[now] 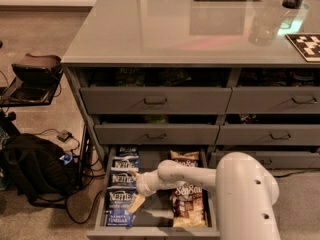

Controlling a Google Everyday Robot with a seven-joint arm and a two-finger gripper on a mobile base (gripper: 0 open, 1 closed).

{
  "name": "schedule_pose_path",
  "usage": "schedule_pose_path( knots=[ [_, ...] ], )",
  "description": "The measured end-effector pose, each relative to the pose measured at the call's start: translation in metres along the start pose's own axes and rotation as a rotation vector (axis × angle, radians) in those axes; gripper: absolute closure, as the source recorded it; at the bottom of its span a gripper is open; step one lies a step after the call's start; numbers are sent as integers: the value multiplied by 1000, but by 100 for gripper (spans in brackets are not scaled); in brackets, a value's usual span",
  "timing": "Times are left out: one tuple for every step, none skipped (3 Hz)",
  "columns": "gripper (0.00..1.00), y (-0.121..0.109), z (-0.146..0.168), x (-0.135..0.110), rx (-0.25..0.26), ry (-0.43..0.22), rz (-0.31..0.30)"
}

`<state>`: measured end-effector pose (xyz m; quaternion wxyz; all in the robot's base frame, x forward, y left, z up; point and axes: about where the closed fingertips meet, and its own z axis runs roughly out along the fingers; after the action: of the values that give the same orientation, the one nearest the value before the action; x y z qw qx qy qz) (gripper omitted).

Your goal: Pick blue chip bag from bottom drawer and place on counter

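- Down in the bottom drawer [150, 231], pulled out at the cabinet's 6 o'clock side, the gripper [136, 202] hangs low between the two columns of bags.
- The blue chip bag [119, 202] lies flat in the 9 o'clock column, nearest the drawer's front. Three more blue ones are lined up behind it toward 12 o'clock.
- The gripper's tip sits at that bag's 3 o'clock edge, touching it or just above it; I cannot say which.
- The gripper is spread.
- By my reading, the step in hand is the grasp, since the bag is not yet lifted.
- To do it well, the gripper should shift toward 9 o'clock and take a good fold of the crinkly foil. The edge seam alone would likely slip.
- It should keep off the Sea Salt bags [187, 201] at 3 o'clock, which are the wrong snack.
- A short rise comes first, then a draw out toward 6 o'clock. That way the bag clears the drawer fronts [156, 134] above before climbing to the counter surface [165, 29] at 12 o'clock.
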<state>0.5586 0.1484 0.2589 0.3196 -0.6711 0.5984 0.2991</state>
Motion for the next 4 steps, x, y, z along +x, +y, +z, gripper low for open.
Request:
schedule_pose_path(
  knots=[
    [0, -2, 23, 3, -9, -9, -50],
    [0, 5, 39, 0, -20, -18, -123],
    [0, 11, 54, 4, -53, -21, -162],
    [0, 16, 70, 11, -104, -21, -177]
  ],
)
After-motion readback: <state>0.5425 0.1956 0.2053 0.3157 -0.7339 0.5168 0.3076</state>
